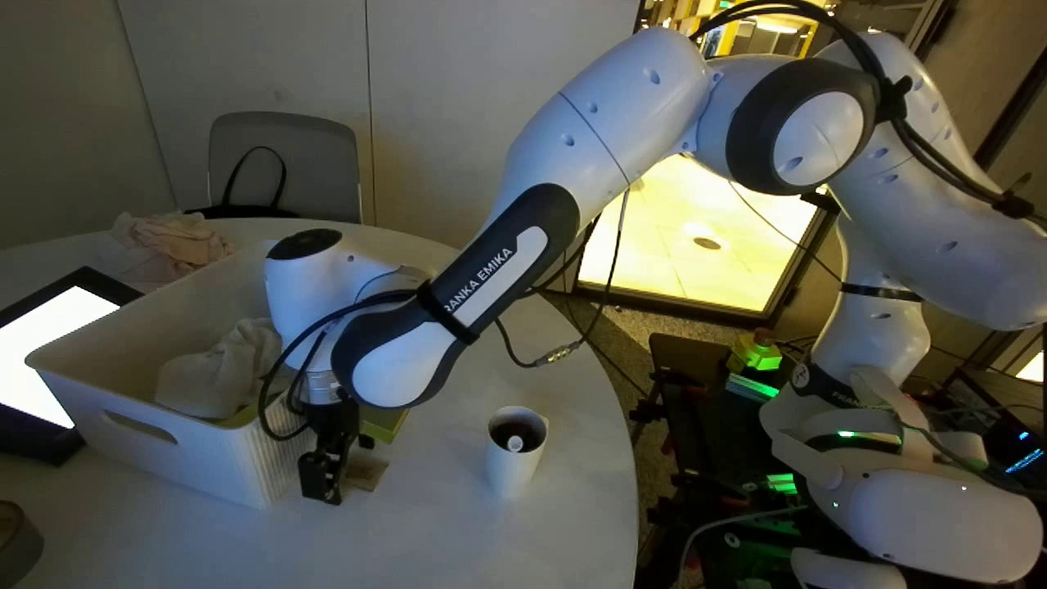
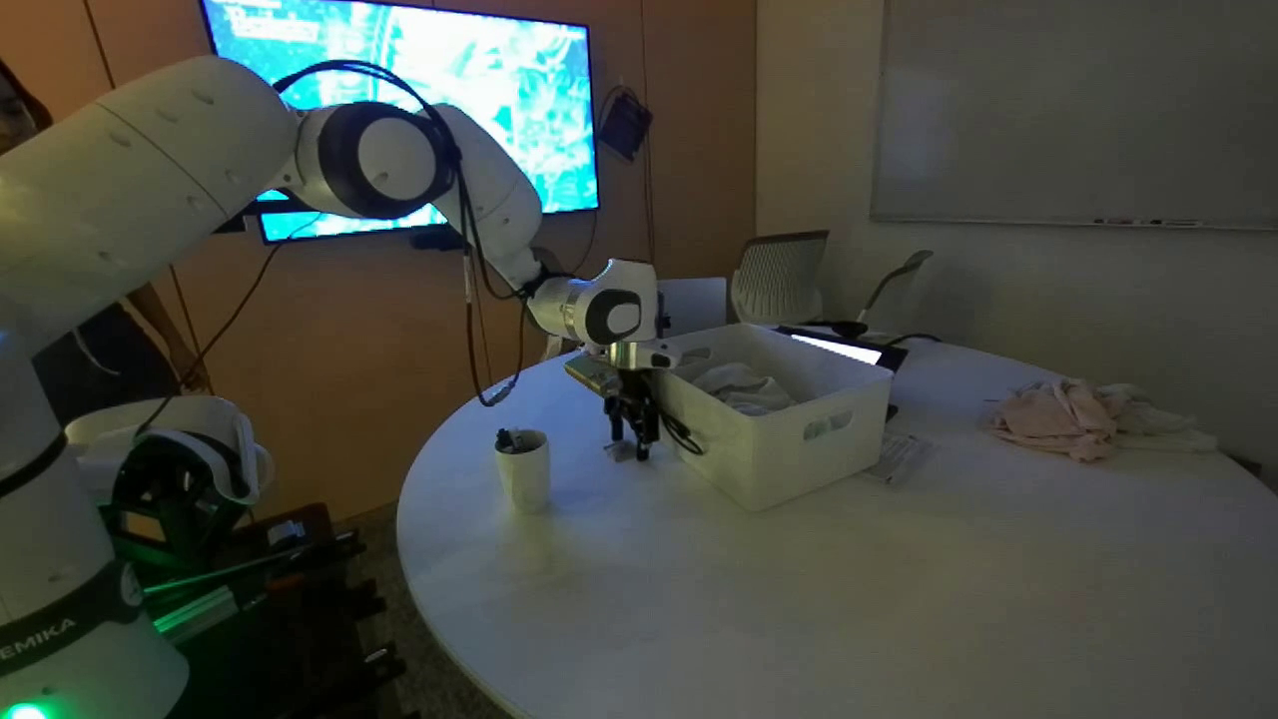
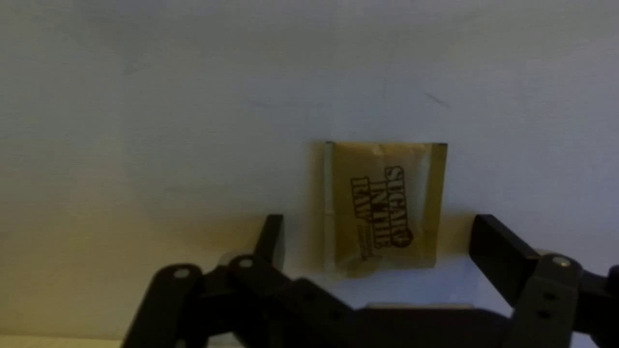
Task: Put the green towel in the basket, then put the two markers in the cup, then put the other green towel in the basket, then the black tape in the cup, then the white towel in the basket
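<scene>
A Franka arm's gripper (image 3: pixel 377 241) pointed down over a white table (image 1: pixel 425 540), just beside the basket (image 1: pixel 204 458), its jaws spread wide. Btwn the fingertips (image 3: pixel 498 256) lay a brown sugar pkt (image 3: pixel 384 203) (printed, for the record, "Sugar in the Raw"), flat on the tabletop w/ a gap on either side in the wrist view. The basket, a big white tub, stood upright w/ a crumpled pale cloth (image 1: pixel 221 372) inside; dim light left no telling which of the task's towels it was. The cup (image 2: pixel 525 477) stood upright in both exterior views w/ the gripper btwn it and the basket, dark ends (image 2: pixel 506 439) poking above its rim, too small to ID for sure. In an exterior view, a roll (image 1: pixel 26 548) was partly cut off at the frame's edge; whether it was the task's tape couldn't be told. Also on the table: a lit, black-framed screen (image 1: pixel 49 352) near the basket, plus a pinkish cloth (image 2: pixel 1058 419) heaped against an off-white cloth (image 2: pixel 1158 421), well apart from the gripper. In the bkgd were a gray chair (image 1: pixel 315 164), a black bag (image 1: pixel 245 211), a lg. wall TV (image 2: pixel 544 70), a whiteboard (image 2: pixel 1078 110) and a person (image 2: pixel 105 359), only partly in frame.
</scene>
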Controlling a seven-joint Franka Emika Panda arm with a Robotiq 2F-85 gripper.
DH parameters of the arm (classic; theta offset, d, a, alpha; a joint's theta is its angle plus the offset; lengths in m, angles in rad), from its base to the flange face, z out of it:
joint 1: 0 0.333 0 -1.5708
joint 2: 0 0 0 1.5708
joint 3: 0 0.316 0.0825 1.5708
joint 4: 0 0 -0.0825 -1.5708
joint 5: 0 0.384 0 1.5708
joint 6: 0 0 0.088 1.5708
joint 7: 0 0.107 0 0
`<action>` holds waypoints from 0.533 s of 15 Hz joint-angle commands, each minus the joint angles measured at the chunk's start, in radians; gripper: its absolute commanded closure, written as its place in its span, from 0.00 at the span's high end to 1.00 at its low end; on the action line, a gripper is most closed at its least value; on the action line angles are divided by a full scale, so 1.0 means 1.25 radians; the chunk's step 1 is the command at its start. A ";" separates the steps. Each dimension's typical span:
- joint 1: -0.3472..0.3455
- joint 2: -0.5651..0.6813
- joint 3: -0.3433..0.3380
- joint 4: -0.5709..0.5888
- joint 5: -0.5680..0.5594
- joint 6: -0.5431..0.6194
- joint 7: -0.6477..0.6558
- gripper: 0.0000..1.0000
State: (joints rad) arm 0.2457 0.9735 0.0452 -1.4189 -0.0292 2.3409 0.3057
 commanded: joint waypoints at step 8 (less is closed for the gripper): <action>-0.017 0.026 0.010 0.042 0.031 -0.043 -0.040 0.60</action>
State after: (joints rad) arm 0.2318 0.9793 0.0527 -1.4024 -0.0101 2.3166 0.2782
